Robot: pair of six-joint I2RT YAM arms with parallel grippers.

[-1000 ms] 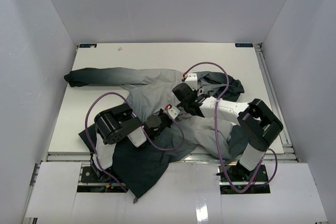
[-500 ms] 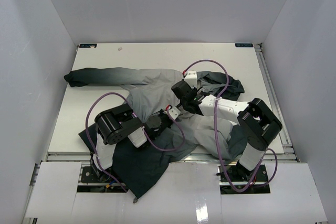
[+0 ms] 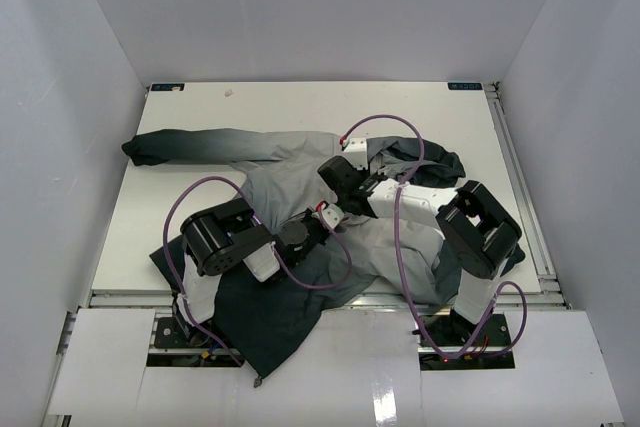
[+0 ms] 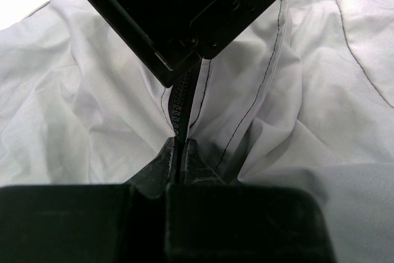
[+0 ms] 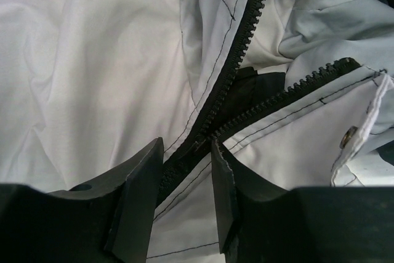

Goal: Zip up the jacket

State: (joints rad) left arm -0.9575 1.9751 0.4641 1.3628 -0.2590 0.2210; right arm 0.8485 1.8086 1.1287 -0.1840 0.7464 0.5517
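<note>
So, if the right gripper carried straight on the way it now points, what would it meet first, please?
Most likely the zipper of the jacket: the right gripper stands open astride the spot where its tooth rows join. Depth is unclear.

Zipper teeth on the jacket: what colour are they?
The zipper teeth are black, against the jacket and its light grey fabric; the right wrist view shows them best.

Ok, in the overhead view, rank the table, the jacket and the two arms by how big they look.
Largest: table.
Then jacket.
Then right arm and left arm, which cover about the same area, so I won't rank those two.
</note>
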